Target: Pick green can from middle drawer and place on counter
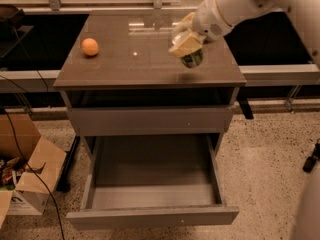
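My gripper (186, 45) reaches in from the upper right and is shut on the green can (192, 59). The can hangs tilted a little above the right half of the glossy grey-brown counter (135, 64); only its dark lower part shows below the cream fingers (183, 46). The middle drawer (152, 184) stands pulled open below, and its grey tray shows nothing inside.
An orange (90, 46) lies on the counter's left side. The upper drawer front (150, 120) is shut. An open cardboard box (25, 169) and a black cable lie on the floor at the left. Rails run behind the cabinet.
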Controlling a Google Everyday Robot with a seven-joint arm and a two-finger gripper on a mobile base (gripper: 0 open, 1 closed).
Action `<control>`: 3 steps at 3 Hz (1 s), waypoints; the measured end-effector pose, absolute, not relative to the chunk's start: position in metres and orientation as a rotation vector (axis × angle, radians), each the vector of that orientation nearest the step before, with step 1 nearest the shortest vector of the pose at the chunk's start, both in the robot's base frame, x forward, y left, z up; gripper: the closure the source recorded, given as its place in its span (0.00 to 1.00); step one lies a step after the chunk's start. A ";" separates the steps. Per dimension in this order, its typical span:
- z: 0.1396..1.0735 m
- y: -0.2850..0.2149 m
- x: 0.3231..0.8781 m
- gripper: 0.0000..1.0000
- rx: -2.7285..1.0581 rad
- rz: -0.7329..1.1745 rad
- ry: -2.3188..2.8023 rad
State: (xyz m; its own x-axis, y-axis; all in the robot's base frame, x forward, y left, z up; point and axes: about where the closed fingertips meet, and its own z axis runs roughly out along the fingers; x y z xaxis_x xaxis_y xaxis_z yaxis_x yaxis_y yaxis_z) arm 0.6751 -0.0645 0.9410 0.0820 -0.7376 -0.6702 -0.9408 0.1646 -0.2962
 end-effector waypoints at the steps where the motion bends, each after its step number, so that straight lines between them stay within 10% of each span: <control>1: 0.943 -0.033 0.722 1.00 -1.645 0.290 1.674; 3: 0.929 -0.019 0.739 1.00 -1.642 0.273 1.668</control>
State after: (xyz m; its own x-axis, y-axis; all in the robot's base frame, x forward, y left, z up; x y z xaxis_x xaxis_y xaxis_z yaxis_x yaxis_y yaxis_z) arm 0.7386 -0.0189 0.9288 0.1219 -0.7603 -0.6380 -0.9240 0.1478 -0.3527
